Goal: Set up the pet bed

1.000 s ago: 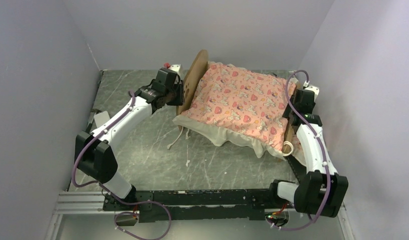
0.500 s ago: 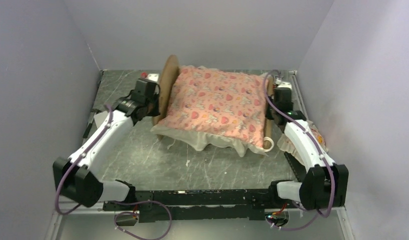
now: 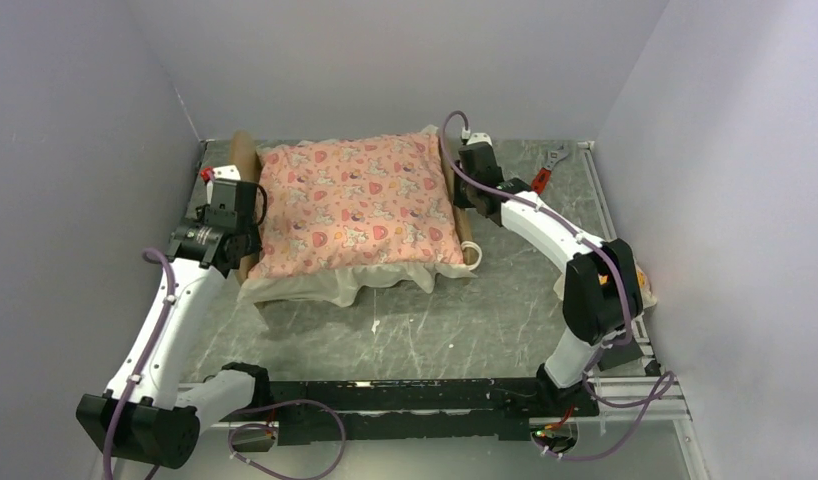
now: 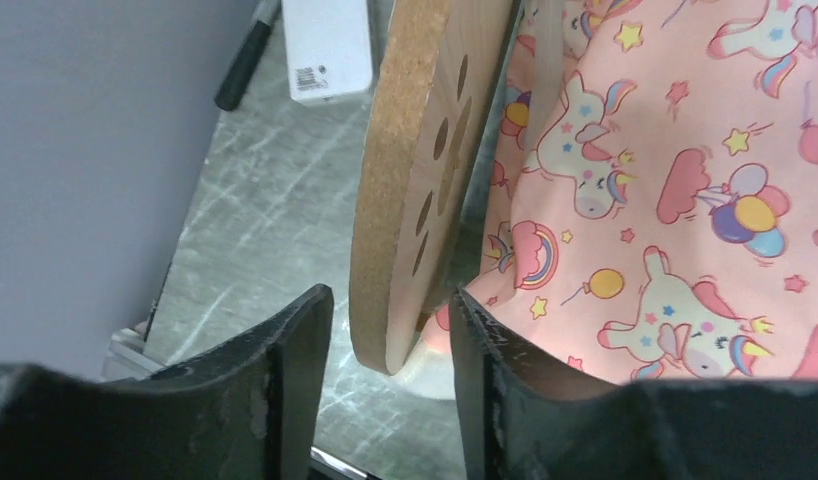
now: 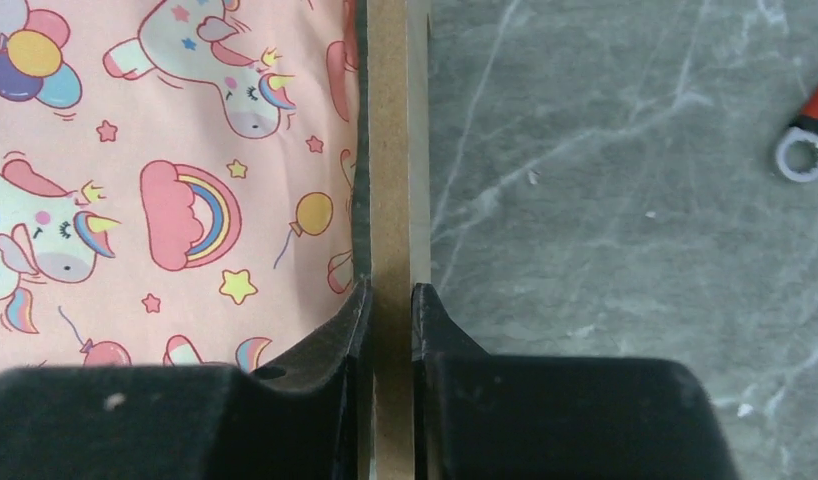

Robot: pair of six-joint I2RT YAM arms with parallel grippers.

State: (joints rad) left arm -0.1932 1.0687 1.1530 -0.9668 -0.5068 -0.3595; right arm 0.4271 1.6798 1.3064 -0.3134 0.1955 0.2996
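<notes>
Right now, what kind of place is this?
Probably a robot test booth: plain walls box in a marbled table, the left arm and right arm are bolted at its edge, and a wrench lies near the pet bed.

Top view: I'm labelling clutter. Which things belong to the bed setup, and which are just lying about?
Job: bed, mattress, left pincer, right pincer (clamped on the bed).
Lying about: wrench, white box.
</notes>
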